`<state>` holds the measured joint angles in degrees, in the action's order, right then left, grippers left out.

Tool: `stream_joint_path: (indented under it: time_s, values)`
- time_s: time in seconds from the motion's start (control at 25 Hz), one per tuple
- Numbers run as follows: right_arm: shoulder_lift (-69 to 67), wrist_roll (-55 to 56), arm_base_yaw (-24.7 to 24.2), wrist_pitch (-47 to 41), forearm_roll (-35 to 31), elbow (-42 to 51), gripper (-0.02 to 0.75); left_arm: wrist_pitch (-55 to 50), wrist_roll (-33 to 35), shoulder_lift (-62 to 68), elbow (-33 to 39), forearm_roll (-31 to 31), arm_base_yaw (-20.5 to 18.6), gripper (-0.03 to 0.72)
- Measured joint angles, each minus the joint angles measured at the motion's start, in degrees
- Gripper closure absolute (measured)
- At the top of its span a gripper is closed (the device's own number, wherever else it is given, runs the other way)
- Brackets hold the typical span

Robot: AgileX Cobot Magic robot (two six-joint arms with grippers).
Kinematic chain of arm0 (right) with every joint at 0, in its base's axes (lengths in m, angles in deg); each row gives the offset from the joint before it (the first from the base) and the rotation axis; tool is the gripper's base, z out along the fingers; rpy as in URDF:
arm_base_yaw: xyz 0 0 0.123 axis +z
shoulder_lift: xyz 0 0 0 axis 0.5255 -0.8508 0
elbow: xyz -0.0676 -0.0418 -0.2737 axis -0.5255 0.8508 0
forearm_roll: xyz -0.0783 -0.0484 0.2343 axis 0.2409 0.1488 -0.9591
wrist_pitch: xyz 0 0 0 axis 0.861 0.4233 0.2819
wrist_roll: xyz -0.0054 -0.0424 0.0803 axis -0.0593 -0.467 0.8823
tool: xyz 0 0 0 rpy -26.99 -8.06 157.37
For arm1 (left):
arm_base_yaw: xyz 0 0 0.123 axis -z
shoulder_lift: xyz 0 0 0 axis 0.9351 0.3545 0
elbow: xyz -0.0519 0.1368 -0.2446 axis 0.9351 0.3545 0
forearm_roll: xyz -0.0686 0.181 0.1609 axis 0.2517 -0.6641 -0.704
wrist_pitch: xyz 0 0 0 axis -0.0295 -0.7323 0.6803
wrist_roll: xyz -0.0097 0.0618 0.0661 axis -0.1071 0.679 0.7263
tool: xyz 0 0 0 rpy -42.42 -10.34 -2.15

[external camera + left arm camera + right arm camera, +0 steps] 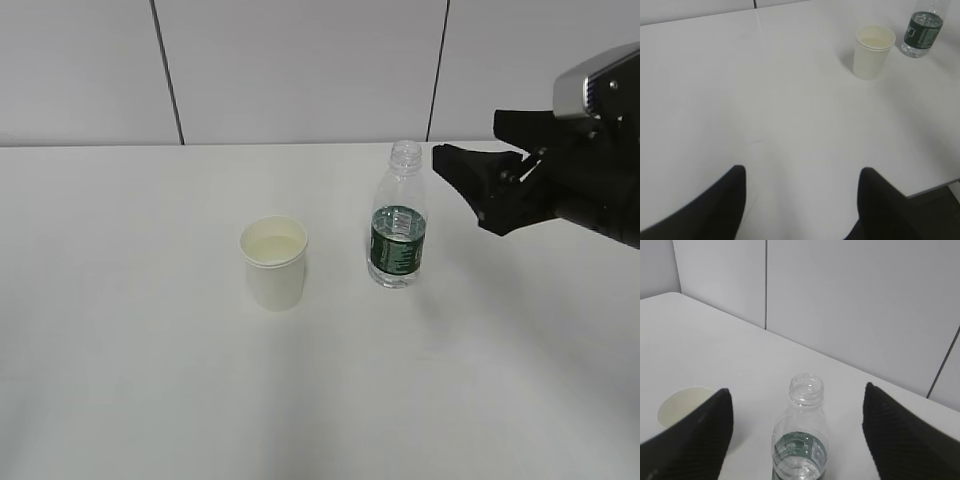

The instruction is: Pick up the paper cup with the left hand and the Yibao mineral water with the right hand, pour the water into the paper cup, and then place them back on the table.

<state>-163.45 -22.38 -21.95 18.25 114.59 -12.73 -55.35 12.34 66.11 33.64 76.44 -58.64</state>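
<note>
On the white table (130,330) the paper cup (274,263) stood upright, and the water bottle (398,222) stood upright just to the right of the cup, close but not touching it. The bottle had no cap, and its dark green label was around the lower part. The cup was shorter than the bottle, and its inside looked cream-coloured.

To the right of the bottle, near its neck, the right gripper (470,158) hung above the table with its fingers spread wide and nothing between them. From the wrist camera of this arm, the bottle (801,440) was seen between the two fingers (695,440), but they did not touch it.

The left gripper (802,205) was well apart from the cup (872,51), high over the bare table, with its fingers released and empty.
</note>
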Motion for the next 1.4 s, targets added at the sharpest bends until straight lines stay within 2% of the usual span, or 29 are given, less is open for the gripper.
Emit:
stream_joint_path:
  time_s: [0.76, 1.2, 1.4]
  values:
    - [0.0, 0.1, 0.0, -3.2, 0.0, 0.0, 0.144, 0.0, 0.0, -0.2, 0.0, 0.0, 0.0, 0.212]
    - [4.6, 4.4, 0.0, -15.6, 1.7, 0.0, 0.144, 0.0, 0.0, -0.2, 0.0, 0.0, 0.0, 0.212]
    - [11.2, 4.5, 0.0, -26.3, 4.3, 0.0, 0.144, 0.0, 0.0, -0.2, 0.0, 0.0, 0.0, 0.212]
